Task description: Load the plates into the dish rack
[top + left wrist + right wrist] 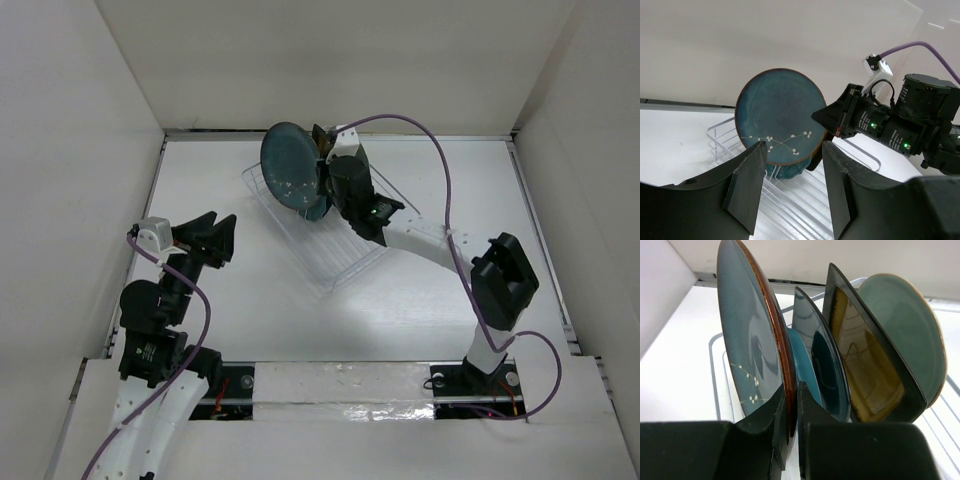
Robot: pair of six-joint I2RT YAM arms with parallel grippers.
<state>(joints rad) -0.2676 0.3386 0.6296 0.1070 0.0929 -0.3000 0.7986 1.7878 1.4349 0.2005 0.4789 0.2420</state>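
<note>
The work surface is a flat white counter (250, 320), enclosed on the left, far and right sides by plain white walls (330, 60). A glossy reflective strip (340, 385) runs along the near edge between the 2 arm bases. The dish rack (345, 262), of thin metal wire, lies on the far middle of the counter, turned at an angle to the walls. The right hand (792, 405) is clamped narrowly on the rim of the round teal-blue plate (777, 112), which stands on edge at the left end of the rack; this plate has a brown rim and a white blossom sprig. Whether its lower edge sits in a slot cannot be told. Behind it, 4 plates stand upright in the rack in this order: scalloped teal plate (802, 360), dark teal plate (822, 360), mustard-yellow plate (865, 375) with a dark rim, and pale green plate (905, 330). The left hand (215, 232) hangs over the left part of the counter, well apart from the rack, its fingers partly open and holding nothing, aimed toward the plates. A purple cable (440, 170) loops above the right arm.
</note>
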